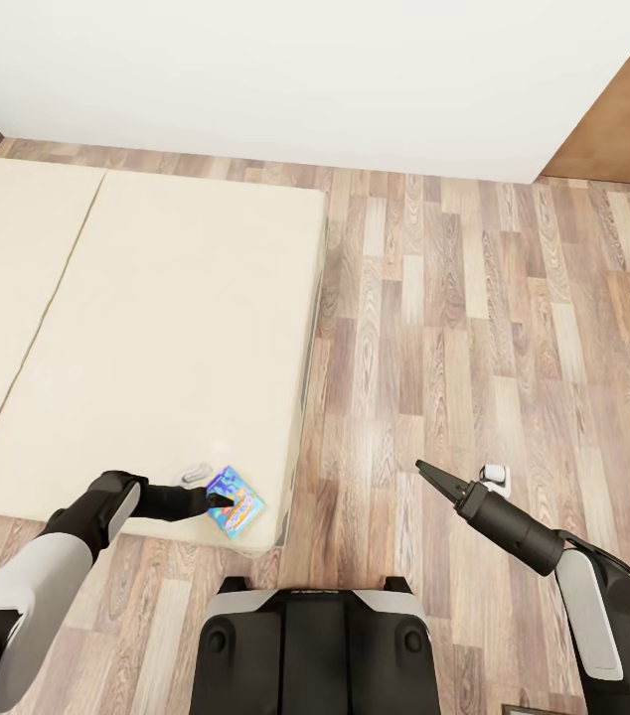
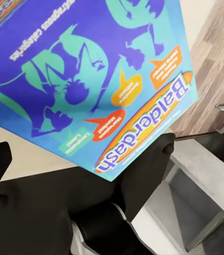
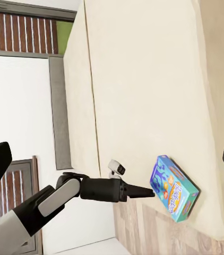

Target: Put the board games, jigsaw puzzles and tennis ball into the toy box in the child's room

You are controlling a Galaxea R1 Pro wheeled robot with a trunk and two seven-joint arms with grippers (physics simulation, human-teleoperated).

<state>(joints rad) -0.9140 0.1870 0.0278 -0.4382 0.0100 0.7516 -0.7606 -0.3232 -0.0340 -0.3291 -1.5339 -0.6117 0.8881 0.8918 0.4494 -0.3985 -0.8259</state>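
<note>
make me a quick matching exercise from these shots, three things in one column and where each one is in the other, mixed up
Things:
1. small blue board game box
2. black left gripper
3. black right gripper

Places:
A. over the bare wood-plank floor, beside the bed
B. lying at the near corner of the beige mattress
C. at the near edge of the box, fingers at its cover

Pairs: 1-B, 2-C, 3-A

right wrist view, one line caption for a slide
Left gripper reaching the blue board game at the bed corner.
</note>
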